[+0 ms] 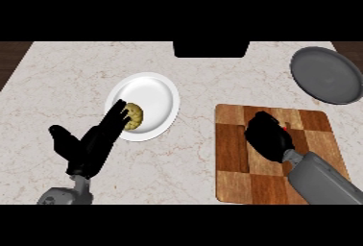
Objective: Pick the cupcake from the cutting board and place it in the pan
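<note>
Item: cupcake (285, 128). Only a small red fleck shows, at the far-right edge of the robot's right hand (268, 137); the rest is hidden under the curled black fingers. Position: on the brown chequered wooden cutting board (234, 158), upper middle of its surface.

Right hand: fingers curled down over the cupcake, apparently closed round it. Whether it has left the board cannot be told.

Destination: dark grey round metal pan (326, 75), beyond the hand and to its right, well apart, off the board's far right corner.

Handling note, as judgement: lift straight up until clear of the board, keep the cupcake upright, travel forward and right, lower over the pan's middle, then release low rather than from height.

Other entries: left hand (89, 144), well to the left, fingers straight and upward, resting. White round ceramic plate (157, 93) just beyond its fingertips, bearing a tan round cookie (135, 115). Pale marbled stone bench (71, 72) carries all. Neither plate nor cookie lies on the route.
</note>
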Tool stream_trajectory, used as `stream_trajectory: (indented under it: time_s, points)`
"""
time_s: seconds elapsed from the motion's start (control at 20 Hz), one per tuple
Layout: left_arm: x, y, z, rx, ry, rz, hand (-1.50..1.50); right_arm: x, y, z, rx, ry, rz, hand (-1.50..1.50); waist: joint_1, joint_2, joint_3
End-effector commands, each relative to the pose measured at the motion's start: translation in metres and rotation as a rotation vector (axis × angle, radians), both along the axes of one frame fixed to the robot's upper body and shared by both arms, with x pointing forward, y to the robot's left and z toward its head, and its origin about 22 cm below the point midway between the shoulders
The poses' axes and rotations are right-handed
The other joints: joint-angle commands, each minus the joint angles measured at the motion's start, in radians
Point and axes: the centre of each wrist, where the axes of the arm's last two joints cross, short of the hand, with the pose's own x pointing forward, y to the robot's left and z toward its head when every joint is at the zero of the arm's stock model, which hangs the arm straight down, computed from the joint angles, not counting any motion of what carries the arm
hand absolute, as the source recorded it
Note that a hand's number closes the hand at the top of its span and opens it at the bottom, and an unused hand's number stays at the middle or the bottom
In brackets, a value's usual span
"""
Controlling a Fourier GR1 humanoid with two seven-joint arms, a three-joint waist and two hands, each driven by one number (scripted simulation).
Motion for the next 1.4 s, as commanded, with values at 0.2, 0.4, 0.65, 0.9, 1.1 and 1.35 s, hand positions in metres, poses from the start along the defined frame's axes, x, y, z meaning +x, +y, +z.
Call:
stream_trajectory:
  time_s: [0.2,0.4,0.65,0.9,1.1,1.35]
  points:
    - [-0.011,0.014,-0.006,-0.011,0.004,0.084,0.0,-0.031,-0.074,-0.026,0.609,0.271,-0.358,1.5,-0.076,0.0,0.008]
    - [-0.011,0.015,-0.013,-0.008,0.015,0.081,0.0,-0.032,-0.105,0.016,0.867,0.057,-0.329,1.5,-0.064,-0.005,0.004]
    - [-0.018,0.016,0.002,0.0,0.009,0.047,0.0,-0.052,-0.114,0.041,1.177,-0.046,-0.288,1.5,-0.044,-0.009,0.004]
    - [-0.007,0.018,-0.004,0.008,-0.003,0.047,0.0,-0.068,-0.145,0.059,1.458,0.012,-0.31,1.5,-0.037,-0.002,0.003]
    - [-0.009,-0.007,-0.006,-0.011,-0.017,0.007,0.0,-0.055,-0.189,0.08,1.623,0.045,-0.372,1.5,-0.01,0.003,0.003]
    - [0.009,0.01,0.014,-0.004,-0.01,-0.004,0.0,-0.018,-0.193,0.07,1.667,0.097,-0.443,1.5,0.005,0.005,0.003]
